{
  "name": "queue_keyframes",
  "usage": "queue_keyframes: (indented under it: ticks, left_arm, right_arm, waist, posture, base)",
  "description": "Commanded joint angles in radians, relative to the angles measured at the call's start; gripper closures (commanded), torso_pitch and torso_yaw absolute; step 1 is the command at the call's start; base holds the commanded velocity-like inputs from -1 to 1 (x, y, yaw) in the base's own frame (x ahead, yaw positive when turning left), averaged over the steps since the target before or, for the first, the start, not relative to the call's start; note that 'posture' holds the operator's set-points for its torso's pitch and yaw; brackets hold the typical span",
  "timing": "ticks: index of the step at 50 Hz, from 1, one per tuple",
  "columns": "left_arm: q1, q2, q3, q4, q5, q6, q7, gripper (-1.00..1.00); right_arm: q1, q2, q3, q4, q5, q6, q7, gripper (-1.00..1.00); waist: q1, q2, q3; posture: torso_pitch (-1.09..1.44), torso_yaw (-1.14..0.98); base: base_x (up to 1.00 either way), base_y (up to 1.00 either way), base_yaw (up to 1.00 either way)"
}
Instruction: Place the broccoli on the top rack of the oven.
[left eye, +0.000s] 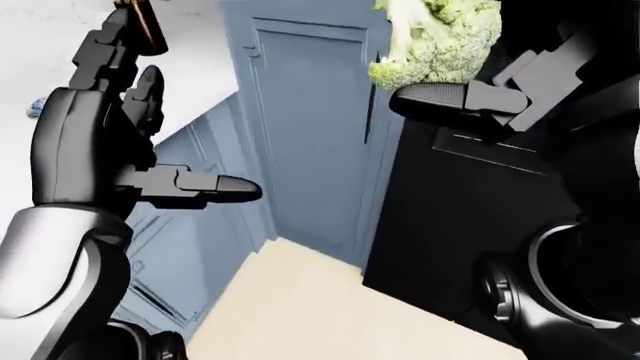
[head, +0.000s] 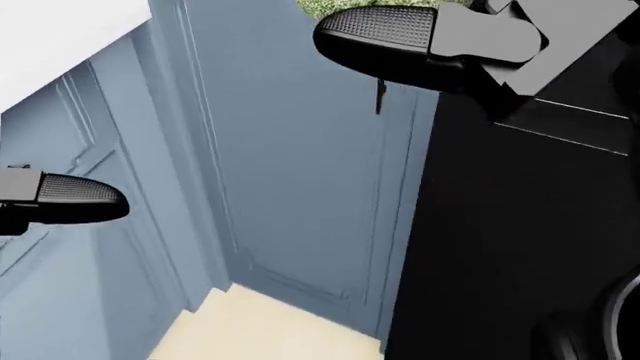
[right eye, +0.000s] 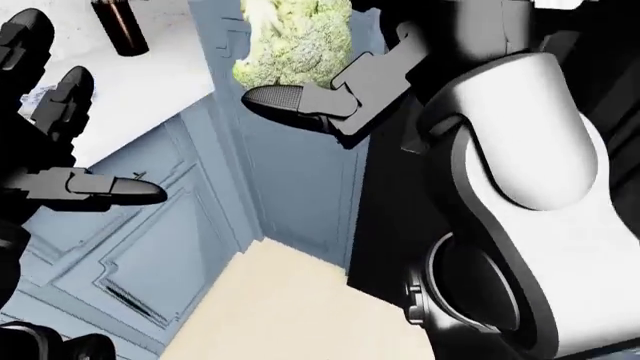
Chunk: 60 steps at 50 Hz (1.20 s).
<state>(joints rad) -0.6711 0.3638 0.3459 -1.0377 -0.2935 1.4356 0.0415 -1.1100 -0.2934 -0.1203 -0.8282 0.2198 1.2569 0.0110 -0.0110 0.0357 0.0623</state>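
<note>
Carrying step: right hand (left eye: 470, 82), at one o'clock, fingers pinching the broccoli (left eye: 437, 39). Left hand (left eye: 120, 150), at nine o'clock, fingers spread, empty. Next, probably open the black oven (left eye: 500, 210).

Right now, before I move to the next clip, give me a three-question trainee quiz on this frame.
1. True or false: the left hand holds the broccoli.
2. The black oven lies toward which side of the left-eye view: A left, B right?
3. What colour are the cabinet doors?

Key: 1 false, the right hand holds it and the left is open; 2 B; 3 blue-grey.
</note>
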Motion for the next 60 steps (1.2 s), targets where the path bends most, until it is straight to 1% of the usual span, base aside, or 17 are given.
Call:
queue_keyframes:
  ticks: [1, 4, 6, 14, 18, 20, 22, 29, 33, 35, 36, 39, 46, 49, 50, 54, 60]
  left_arm:
    - [-0.018, 0.009, 0.006, -0.009, 0.002, -0.028, -0.005, -1.00]
    - [-0.020, 0.009, 0.008, -0.009, -0.001, -0.025, -0.001, -1.00]
    - [-0.012, 0.010, 0.009, -0.009, -0.001, -0.031, -0.001, -1.00]
    - [-0.011, 0.035, 0.034, -0.009, -0.105, -0.033, 0.060, -1.00]
    - [0.031, 0.108, 0.085, -0.009, -0.392, -0.064, 0.256, -1.00]
    - [0.056, 0.173, 0.115, -0.009, -0.618, -0.094, 0.421, -1.00]
    - [0.068, 0.237, 0.131, -0.009, -0.829, -0.132, 0.582, -1.00]
    - [0.065, 0.440, 0.027, -0.009, -1.207, -0.338, 0.919, -1.00]
    - [0.030, 0.453, -0.035, -0.009, -1.242, -0.371, 0.973, -1.00]
    - [0.028, 0.446, -0.051, -0.009, -1.227, -0.367, 0.966, -1.00]
    - [0.035, 0.440, -0.050, -0.009, -1.219, -0.367, 0.957, -1.00]
    - [0.043, 0.447, -0.042, -0.009, -1.220, -0.371, 0.948, -1.00]
    - [0.058, 0.457, -0.044, -0.009, -1.212, -0.386, 0.935, -1.00]
    - [0.054, 0.457, -0.054, -0.009, -1.212, -0.390, 0.942, -1.00]
    - [0.052, 0.455, -0.057, -0.009, -1.211, -0.390, 0.941, -1.00]
    - [0.055, 0.449, -0.064, -0.009, -1.198, -0.388, 0.935, -1.00]
    - [0.059, 0.450, -0.074, -0.009, -1.190, -0.391, 0.928, -1.00]
  right_arm:
    - [-0.024, -0.010, -0.014, -0.005, -0.007, -0.014, -0.008, 1.00]
    - [-0.024, -0.012, -0.015, 0.001, -0.005, -0.020, -0.009, 1.00]
    - [-0.020, -0.013, -0.016, 0.000, -0.004, -0.024, -0.010, 1.00]
    - [-0.017, -0.016, -0.017, -0.006, 0.004, -0.025, -0.016, 1.00]
    - [-0.003, -0.012, -0.008, 0.007, -0.001, -0.056, -0.019, 1.00]
    - [-0.006, -0.010, -0.009, 0.012, -0.003, -0.061, -0.020, 1.00]
    - [-0.002, -0.009, -0.007, 0.015, -0.006, -0.063, -0.021, 1.00]
    - [0.000, -0.003, -0.009, 0.016, -0.008, -0.064, -0.023, 1.00]
    - [0.002, -0.003, -0.005, 0.011, -0.009, -0.062, -0.022, 1.00]
    - [0.001, -0.004, -0.007, 0.008, -0.008, -0.058, -0.020, 1.00]
    - [-0.005, -0.005, -0.010, 0.005, -0.006, -0.050, -0.020, 1.00]
    - [-0.002, -0.005, -0.011, 0.001, -0.003, -0.050, -0.020, 1.00]
    - [-0.005, -0.004, -0.012, -0.008, 0.001, -0.038, -0.022, 1.00]
    - [-0.005, -0.004, -0.013, -0.017, 0.007, -0.030, -0.023, 1.00]
    - [-0.007, -0.004, -0.014, -0.016, 0.008, -0.029, -0.024, 1.00]
    - [-0.002, -0.008, -0.014, -0.009, 0.008, -0.039, -0.025, 1.00]
    - [0.005, -0.002, -0.002, 0.000, 0.000, -0.056, -0.027, 1.00]
  waist:
    - [-0.002, 0.006, -0.016]
    - [0.003, -0.038, -0.020]
    - [-0.001, -0.099, -0.037]
    - [-0.013, -0.017, -0.003]
    - [-0.001, 0.045, 0.001]
    - [-0.002, 0.093, -0.033]
    - [-0.003, 0.075, -0.005]
    - [-0.006, 0.019, -0.013]
    - [-0.001, -0.033, -0.015]
    - [-0.008, -0.094, -0.033]
    - [-0.010, -0.065, -0.019]
    - [-0.025, -0.044, -0.027]
    - [-0.011, 0.034, 0.012]
    - [-0.011, 0.125, -0.012]
    - [0.002, 0.078, 0.000]
    - [-0.009, 0.070, -0.013]
    - [-0.002, 0.000, -0.007]
  posture:
    - [0.00, 0.00]
    - [0.00, 0.00]
    - [0.00, 0.00]
    - [0.00, 0.00]
    - [0.00, 0.00]
    - [0.00, 0.00]
    - [0.00, 0.00]
    - [0.00, 0.00]
    - [0.00, 0.00]
    - [0.00, 0.00]
    - [0.00, 0.00]
    - [0.00, 0.00]
    - [0.00, 0.00]
    - [0.00, 0.00]
    - [0.00, 0.00]
    - [0.00, 0.00]
    - [0.00, 0.00]
  base:
    - [0.00, 0.00, -0.97]
    - [0.00, 0.00, -0.96]
    - [0.00, 0.00, -0.96]
    - [0.00, 0.00, -0.96]
    - [0.00, 0.00, -0.90]
    - [0.00, 0.00, -0.76]
    - [0.00, 0.00, -0.75]
    - [0.00, 0.00, -0.97]
    - [0.00, 0.00, -1.00]
    - [0.00, 0.00, -1.00]
    - [0.00, 0.00, -1.00]
    - [0.00, 0.00, -1.00]
    - [0.00, 0.00, -1.00]
    - [0.00, 0.00, -1.00]
    - [0.00, 0.00, -1.00]
    - [0.00, 0.00, -1.00]
    - [0.00, 0.00, -1.00]
